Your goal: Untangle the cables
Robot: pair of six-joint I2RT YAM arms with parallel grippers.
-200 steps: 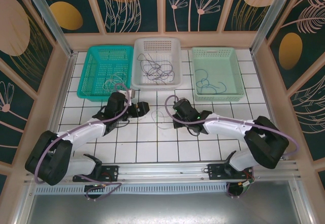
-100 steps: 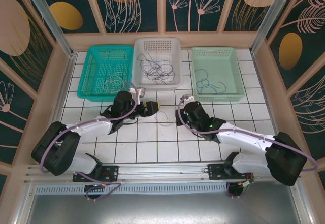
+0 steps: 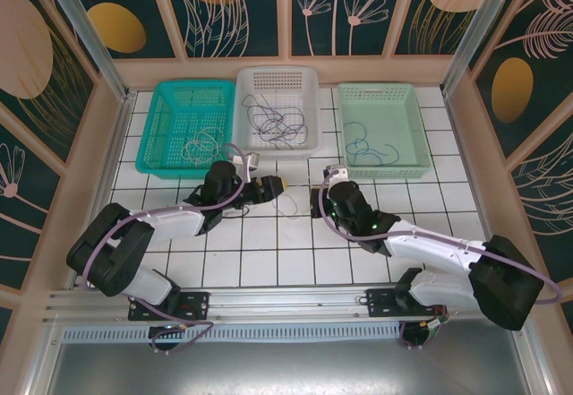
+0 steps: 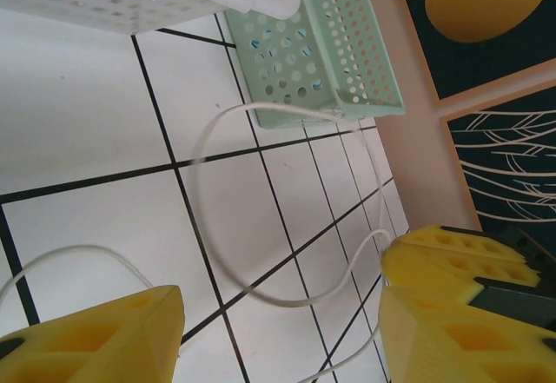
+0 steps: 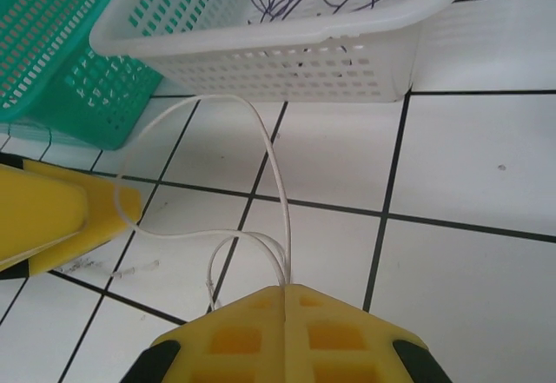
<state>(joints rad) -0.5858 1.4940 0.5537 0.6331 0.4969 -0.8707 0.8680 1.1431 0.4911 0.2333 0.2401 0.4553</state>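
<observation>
While my right claw pinches 1 white cable and my left claw stands spread around it, untangling looks partway. A dark tangle waits in the far middle basket.

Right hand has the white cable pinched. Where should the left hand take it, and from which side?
I'd take the curved bottom of the loop in the white cable: it lies between the open fingers of the left hand, crossing their gap. Come straight ahead from the left and close across the strand, well away from where the right hand pinches it.
</observation>
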